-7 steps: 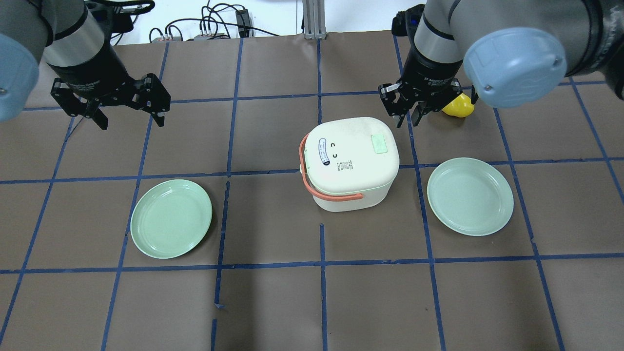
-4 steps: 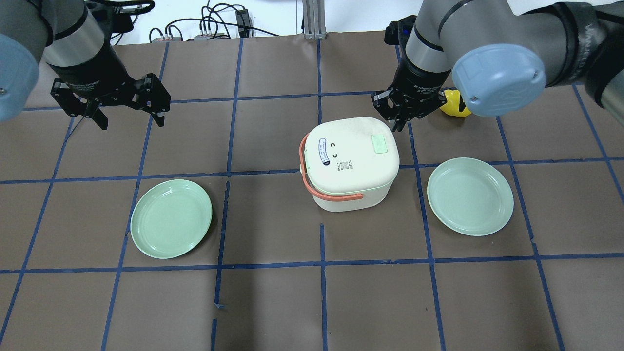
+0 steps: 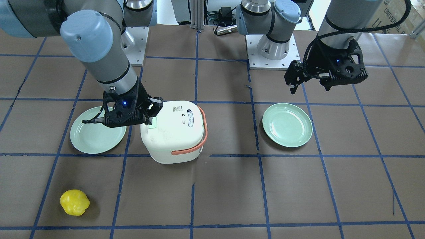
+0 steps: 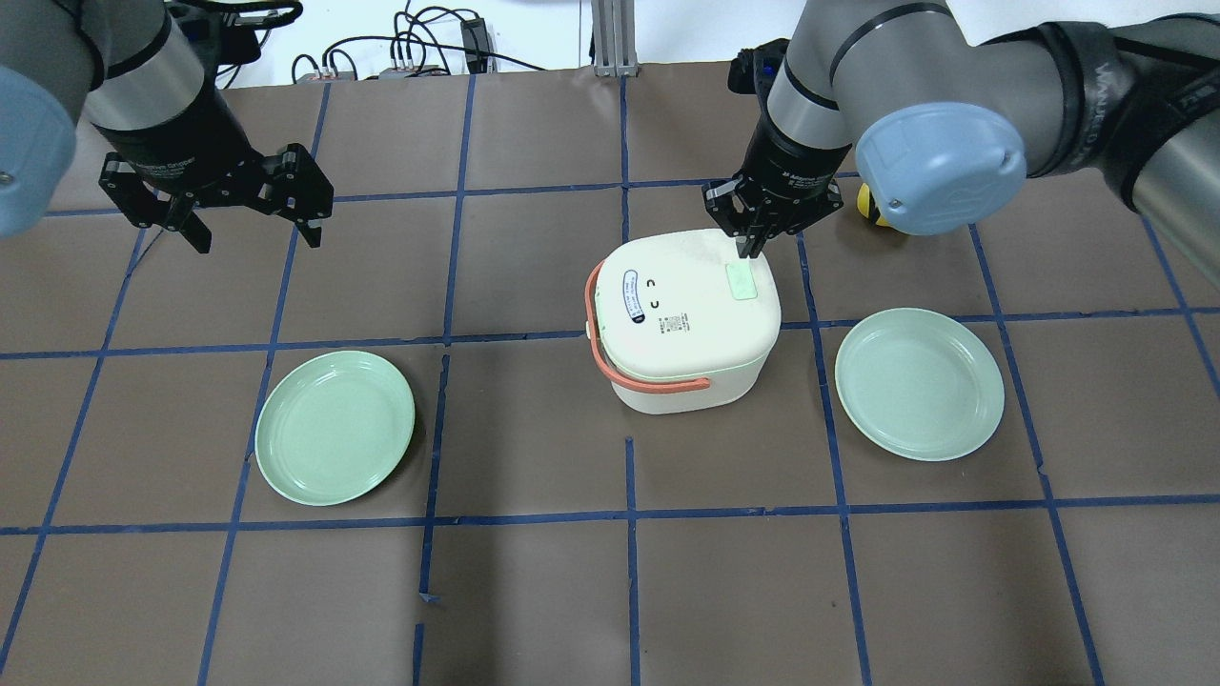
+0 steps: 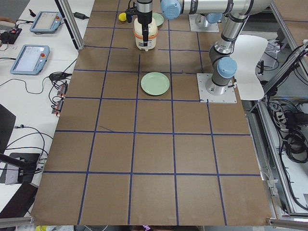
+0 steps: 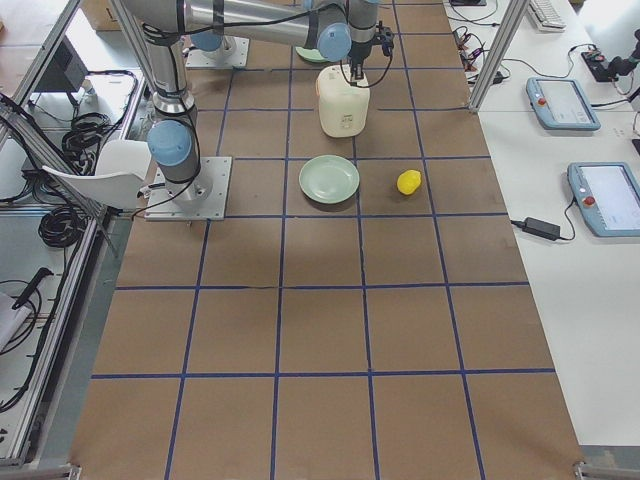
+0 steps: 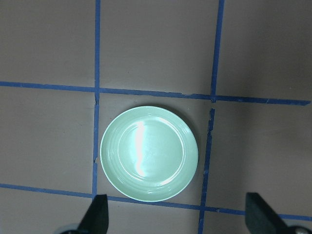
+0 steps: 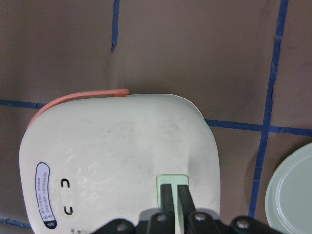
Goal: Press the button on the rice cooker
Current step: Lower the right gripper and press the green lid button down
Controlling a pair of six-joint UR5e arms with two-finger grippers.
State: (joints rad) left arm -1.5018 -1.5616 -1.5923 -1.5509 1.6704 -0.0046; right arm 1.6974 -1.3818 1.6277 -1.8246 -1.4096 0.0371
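Observation:
The white rice cooker (image 4: 681, 324) with its orange handle (image 4: 658, 381) stands mid-table, lid closed. A pale green button (image 4: 742, 284) sits on the lid's right part. My right gripper (image 4: 748, 250) is shut and empty, with its tips down over the far edge of that button. In the right wrist view the closed fingers (image 8: 167, 197) lie over the green button (image 8: 173, 179); I cannot tell whether they press it. In the front view the right gripper (image 3: 150, 121) is at the cooker's (image 3: 174, 132) lid. My left gripper (image 4: 257, 238) hangs open and empty at the far left.
Two pale green plates lie on the table, one at the left (image 4: 335, 427) and one right of the cooker (image 4: 919, 383). A yellow object (image 3: 74, 202) lies beyond the right arm. The left wrist view shows the left plate (image 7: 148, 153) below the open left gripper (image 7: 178, 217).
My right gripper has moved left from beside the cooker to over the lid's green button, and its fingers have closed together. The left arm has not moved.

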